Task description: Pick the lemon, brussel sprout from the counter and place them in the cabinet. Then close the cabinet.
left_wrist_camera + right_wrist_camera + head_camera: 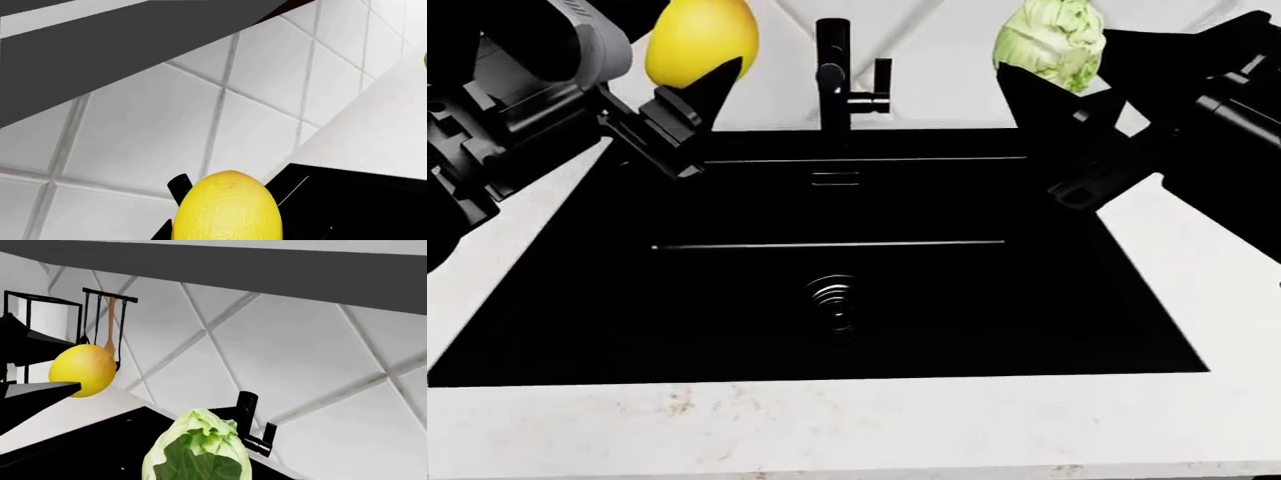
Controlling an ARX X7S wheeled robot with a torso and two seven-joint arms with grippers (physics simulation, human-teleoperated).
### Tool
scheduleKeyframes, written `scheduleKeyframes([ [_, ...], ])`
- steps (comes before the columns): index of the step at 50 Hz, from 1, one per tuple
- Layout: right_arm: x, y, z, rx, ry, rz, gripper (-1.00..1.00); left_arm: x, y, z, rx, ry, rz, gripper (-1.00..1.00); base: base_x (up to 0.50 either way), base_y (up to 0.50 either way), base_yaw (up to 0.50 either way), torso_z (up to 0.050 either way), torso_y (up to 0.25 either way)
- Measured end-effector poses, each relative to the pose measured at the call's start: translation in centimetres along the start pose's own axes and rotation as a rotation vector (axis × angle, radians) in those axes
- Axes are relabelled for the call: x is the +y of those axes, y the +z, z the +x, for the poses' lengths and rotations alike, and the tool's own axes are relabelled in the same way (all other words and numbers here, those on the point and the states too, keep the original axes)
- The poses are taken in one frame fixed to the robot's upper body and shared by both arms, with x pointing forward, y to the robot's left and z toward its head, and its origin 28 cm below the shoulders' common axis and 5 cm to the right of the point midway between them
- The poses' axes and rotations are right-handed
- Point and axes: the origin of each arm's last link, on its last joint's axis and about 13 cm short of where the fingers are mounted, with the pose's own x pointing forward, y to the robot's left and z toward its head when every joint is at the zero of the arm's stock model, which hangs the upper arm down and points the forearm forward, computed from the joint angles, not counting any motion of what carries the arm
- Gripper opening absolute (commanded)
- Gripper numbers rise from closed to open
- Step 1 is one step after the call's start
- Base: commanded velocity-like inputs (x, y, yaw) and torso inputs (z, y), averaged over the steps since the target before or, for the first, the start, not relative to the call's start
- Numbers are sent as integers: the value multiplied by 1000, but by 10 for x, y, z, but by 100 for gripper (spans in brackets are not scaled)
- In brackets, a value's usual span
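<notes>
Lemon (699, 38) is up in the air, pinched in left tool (681, 95), above the left back corner of the black sink (827, 290); left wrist view shows it seated between dark fingers w/ tiled wall (200, 125) behind. Brussel sprout (1049, 45) likewise lifted, pinched in right tool (1054, 110) over the sink's right back corner; right wrist view has its leafy top filling the lower frame. Both items well apart, faucet (834, 75) between them. Tabletop (827, 430) bare at the near edge.

Judged stage: both picks done, carry to cabinet pending. A dark slab (267, 265) runs overhead in both wrist views, prob. cabinet underside; door and opening not visible, so door state unknown.

Risks:
- Lemon smooth and oval, held near one end per head view; could squirt out of the grip if the arm swings fast, landing in the sink.
- Sprout leaves soft; grip may shift.
- Raising either arm straight up could hit the slab overhead.
- Utensil rack (107, 325) near lemon side; snag possible.
</notes>
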Motion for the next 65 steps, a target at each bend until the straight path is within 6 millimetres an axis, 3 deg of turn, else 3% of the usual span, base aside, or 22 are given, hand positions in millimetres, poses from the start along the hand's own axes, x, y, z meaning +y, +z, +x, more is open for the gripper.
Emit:
scheduleKeyframes([
  [21,-2,6,1,-19,-13,-7,-100,0,2,3,1,-10,8,-100,146,255,0,0,1],
  [65,-13,14,-3,-73,-131,31,-100,0,5,4,-6,-16,10,-100,57,22,45,0,0],
])
